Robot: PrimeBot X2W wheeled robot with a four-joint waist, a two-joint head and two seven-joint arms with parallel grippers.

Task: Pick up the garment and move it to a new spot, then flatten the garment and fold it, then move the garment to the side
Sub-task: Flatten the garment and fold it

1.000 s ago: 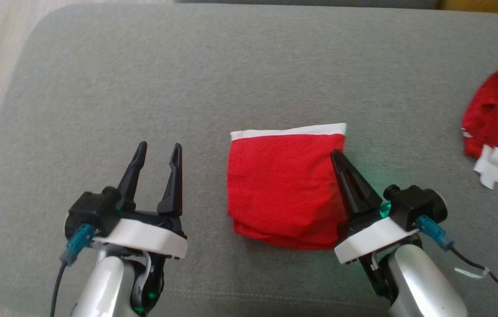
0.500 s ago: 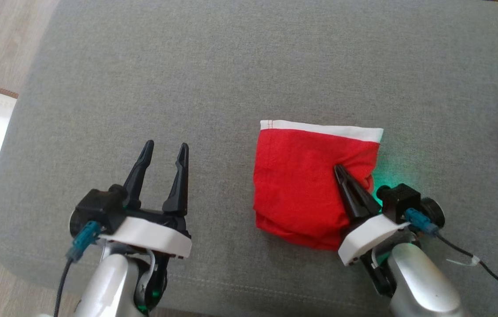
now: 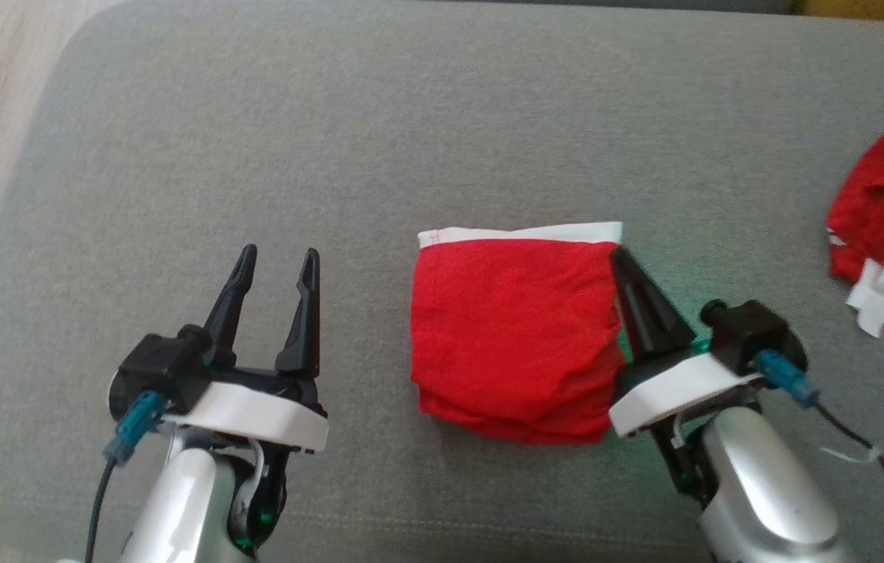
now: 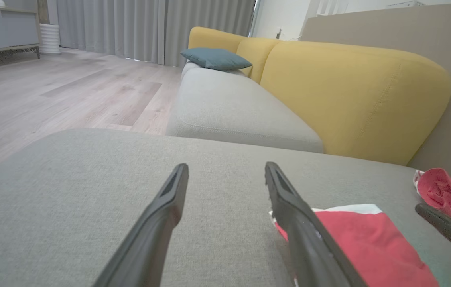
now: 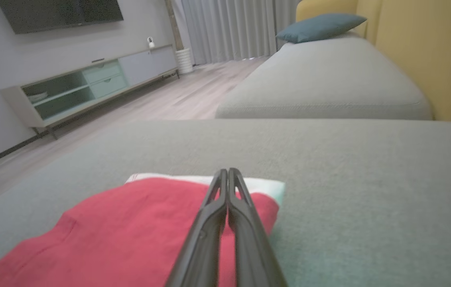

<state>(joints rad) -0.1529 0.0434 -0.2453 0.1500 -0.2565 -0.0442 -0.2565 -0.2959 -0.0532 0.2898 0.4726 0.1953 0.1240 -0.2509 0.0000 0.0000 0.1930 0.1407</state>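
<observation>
Left gripper (image 3: 279, 252) is held at lower left of head view, fingers spread apart and pointed forward, on a pale left forearm (image 3: 176, 500). Right gripper (image 3: 617, 256) is held at lower right, fingers pressed together, tilted toward the robot's left, on a pale right forearm (image 3: 762, 493).

Cannot see right hem of garment (image 3: 512, 328) behind right gripper (image 3: 618, 258), nor tell whether cloth is pinched there. Lost part of second red cloth (image 3: 879, 195) past head view's right edge, and garment's near corner behind a finger of left gripper (image 4: 225, 169)
</observation>
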